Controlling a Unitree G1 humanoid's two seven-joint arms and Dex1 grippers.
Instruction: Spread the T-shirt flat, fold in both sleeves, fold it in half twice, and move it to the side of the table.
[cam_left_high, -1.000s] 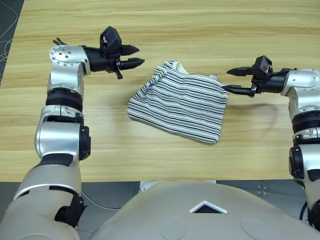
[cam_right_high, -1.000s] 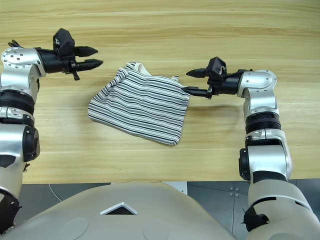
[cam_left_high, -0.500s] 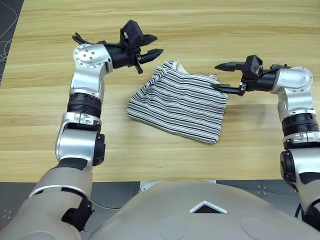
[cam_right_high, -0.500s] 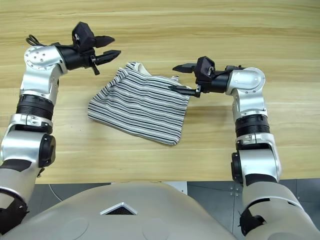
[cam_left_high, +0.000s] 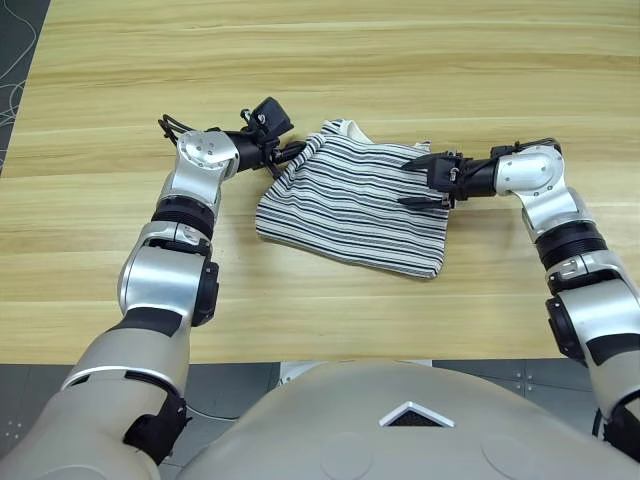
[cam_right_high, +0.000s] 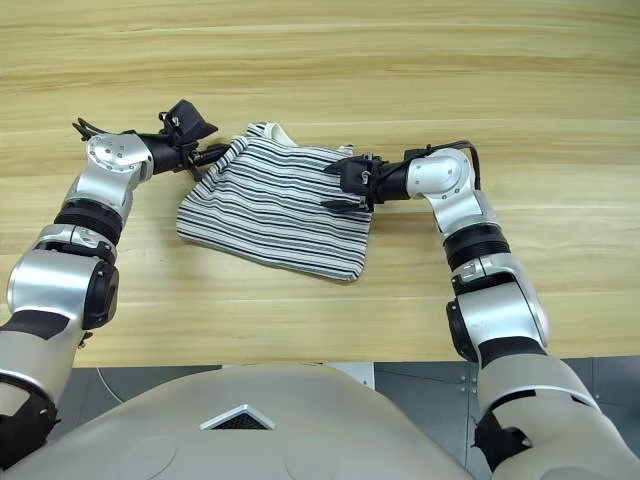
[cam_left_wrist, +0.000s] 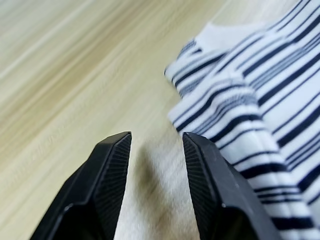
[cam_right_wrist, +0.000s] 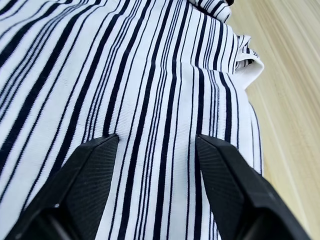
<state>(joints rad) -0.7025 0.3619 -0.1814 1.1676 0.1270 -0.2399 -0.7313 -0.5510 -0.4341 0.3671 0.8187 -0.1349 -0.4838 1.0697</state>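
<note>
The folded T-shirt (cam_left_high: 350, 205) lies with its collar pointing away from the robot. Its long axis runs from the left gripper (cam_left_wrist: 156, 145) to the right gripper (cam_right_wrist: 156, 142). The left fingers gape just beside its edge, and the right fingers are partly open over its stripes.

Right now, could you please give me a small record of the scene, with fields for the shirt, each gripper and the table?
T-shirt: striped, lying in a compact bundle, not spread flat
left gripper: open, at the shirt's far left edge
right gripper: open, low over the shirt's right side; contact cannot be told
table: light wood, carries the shirt
</note>
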